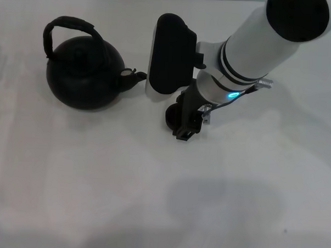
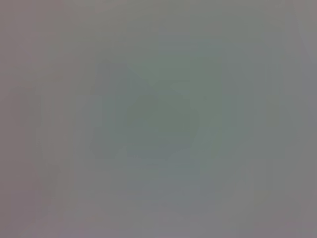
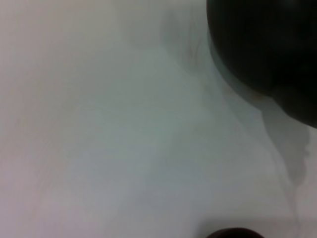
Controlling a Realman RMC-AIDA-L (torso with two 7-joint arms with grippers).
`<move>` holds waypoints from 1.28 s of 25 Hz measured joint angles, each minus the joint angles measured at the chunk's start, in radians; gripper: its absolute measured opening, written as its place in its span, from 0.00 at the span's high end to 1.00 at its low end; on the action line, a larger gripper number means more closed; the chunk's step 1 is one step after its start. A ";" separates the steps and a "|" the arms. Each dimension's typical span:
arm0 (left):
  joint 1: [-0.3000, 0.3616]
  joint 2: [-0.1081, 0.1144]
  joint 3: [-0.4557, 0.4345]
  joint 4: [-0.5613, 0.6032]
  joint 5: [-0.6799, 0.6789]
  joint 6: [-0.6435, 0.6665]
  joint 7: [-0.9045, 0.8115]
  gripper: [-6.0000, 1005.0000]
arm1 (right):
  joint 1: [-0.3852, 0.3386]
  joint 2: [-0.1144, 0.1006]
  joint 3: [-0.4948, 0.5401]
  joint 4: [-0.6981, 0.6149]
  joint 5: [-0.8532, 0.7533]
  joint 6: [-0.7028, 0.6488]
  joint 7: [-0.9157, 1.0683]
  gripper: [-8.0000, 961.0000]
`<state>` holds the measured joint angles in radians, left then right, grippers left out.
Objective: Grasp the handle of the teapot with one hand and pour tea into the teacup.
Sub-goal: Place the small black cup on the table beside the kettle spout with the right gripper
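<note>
The matte black teapot (image 1: 85,71) stands on the white table at the left, its short spout (image 1: 135,77) pointing right. Its thick black arched handle (image 1: 68,27) loops over the top, and nothing holds it. The small dark teacup (image 1: 170,115) sits right of the spout, partly hidden behind my right gripper (image 1: 185,127), which is low at the cup's right side. The right wrist view shows the teapot's dark body (image 3: 262,44) and a dark rim, probably the teacup (image 3: 233,233). My left gripper is out of view; the left wrist view shows only blank grey.
The white table (image 1: 97,181) spreads all around. My right arm (image 1: 256,51) reaches in from the upper right, and its black-and-white wrist housing (image 1: 168,53) hangs just right of the teapot's spout.
</note>
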<state>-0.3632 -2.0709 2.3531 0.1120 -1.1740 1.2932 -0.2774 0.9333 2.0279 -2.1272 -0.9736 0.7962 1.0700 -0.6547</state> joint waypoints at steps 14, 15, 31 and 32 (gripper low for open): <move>-0.003 0.000 -0.006 -0.002 0.000 0.001 0.001 0.14 | -0.021 0.000 0.022 -0.012 -0.004 -0.016 -0.037 0.12; -0.003 0.000 -0.007 -0.002 -0.002 0.001 0.001 0.14 | -0.026 0.000 0.031 -0.013 0.000 -0.016 -0.045 0.12; -0.002 0.001 -0.008 -0.001 -0.001 0.006 0.001 0.14 | -0.127 -0.001 0.176 -0.013 0.124 -0.015 -0.197 0.13; -0.002 0.001 -0.008 -0.001 -0.001 0.006 0.001 0.14 | -0.133 -0.001 0.178 -0.014 0.131 -0.022 -0.199 0.13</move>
<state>-0.3649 -2.0698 2.3455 0.1105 -1.1751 1.2995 -0.2760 0.8000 2.0268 -1.9491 -0.9873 0.9274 1.0485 -0.8539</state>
